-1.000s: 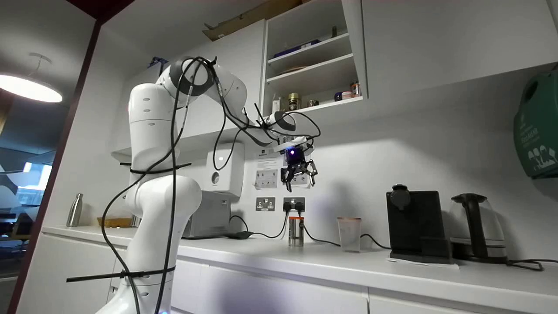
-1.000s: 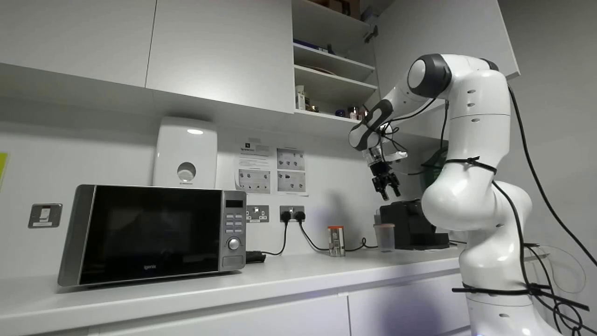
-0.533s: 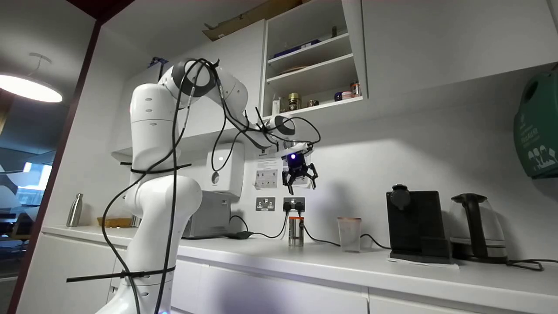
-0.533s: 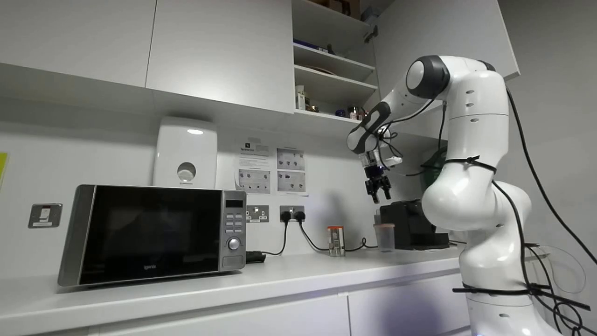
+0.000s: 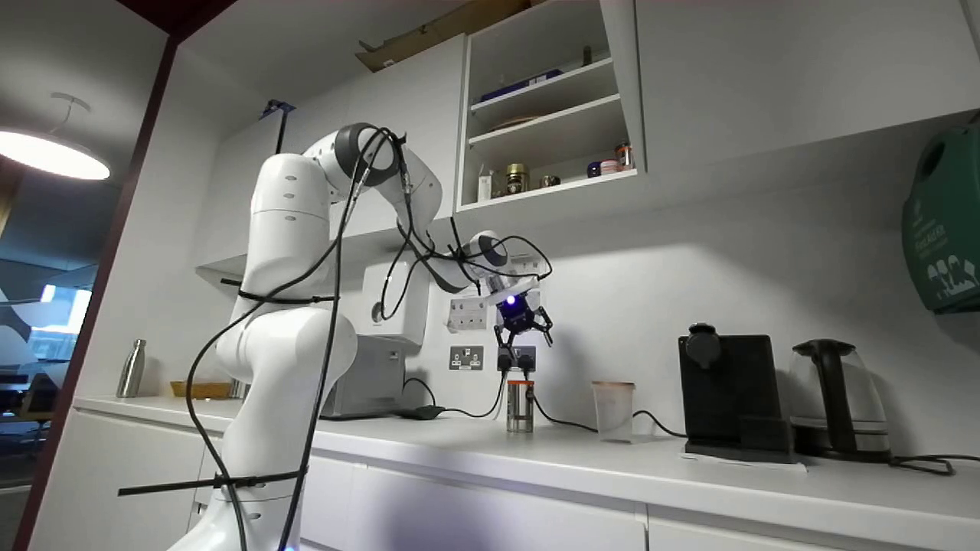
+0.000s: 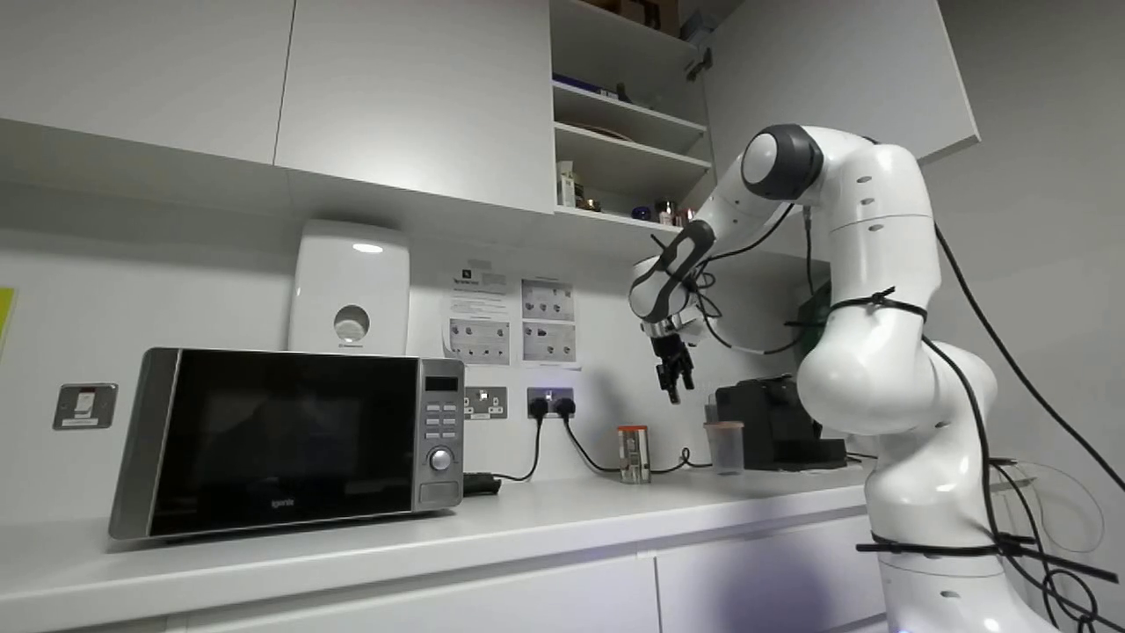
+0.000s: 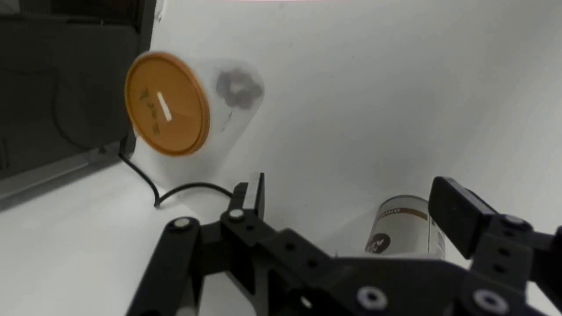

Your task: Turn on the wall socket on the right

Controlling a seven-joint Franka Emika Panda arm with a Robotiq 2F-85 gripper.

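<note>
The right wall socket is a metal double plate with two black plugs in it. It shows in both exterior views (image 5: 515,350) (image 6: 551,393). Its switches are too small to read. The left wall socket (image 5: 465,357), also visible in an exterior view (image 6: 485,402), has no plugs. My gripper (image 5: 526,341) is open and empty, fingers pointing down. In an exterior view the gripper (image 6: 681,391) hangs to the right of the right socket, clear of it. In the wrist view the gripper (image 7: 347,188) has its fingers wide apart; no socket shows there.
A metal tin (image 5: 521,409) stands on the counter below the gripper, also in the wrist view (image 7: 401,232). A tub with an orange lid (image 7: 167,105), a black coffee machine (image 5: 727,383) and a kettle (image 5: 842,398) stand along the wall. A microwave (image 6: 290,440) and an open cupboard (image 6: 628,145) are nearby.
The arm has lowered, bringing the open gripper down. In an exterior view it has also moved left, nearer the right socket. The fingers stay apart.
</note>
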